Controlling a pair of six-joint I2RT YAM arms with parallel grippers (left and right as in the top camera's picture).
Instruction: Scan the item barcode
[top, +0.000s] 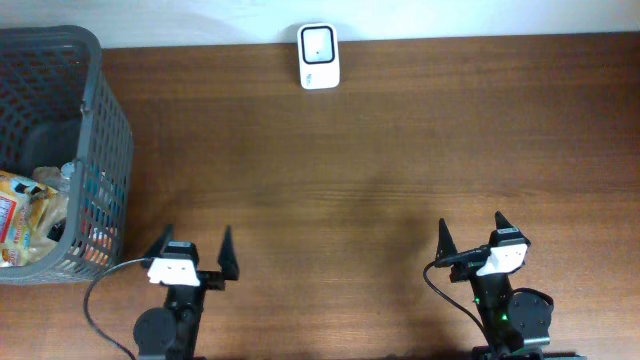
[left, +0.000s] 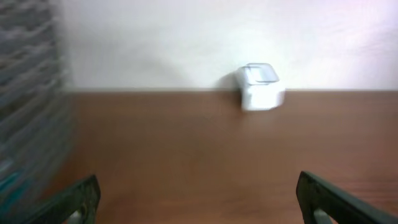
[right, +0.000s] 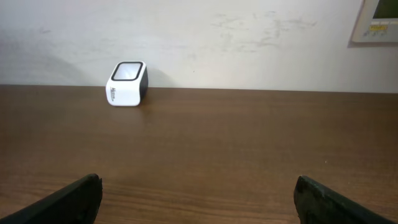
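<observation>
Overhead: found yellow crinkly snack packet (top: 18, 205) unpicked in grey plastic mesh basket (top: 110, 130), far left of white boxy barcode scanner (top: 319, 56); scanned nothing yet. Left wrist, blurred: seemingly saw left gripper (left: 198, 202) spread wide, empty, facing scanner. Right wrist: saw right gripper (right: 198, 199) likewise.

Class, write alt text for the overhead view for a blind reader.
A white box-shaped scanner sits far back on a brown wooden table. A grey plastic mesh basket holding packets stands left; left claw and right claw are open.
</observation>
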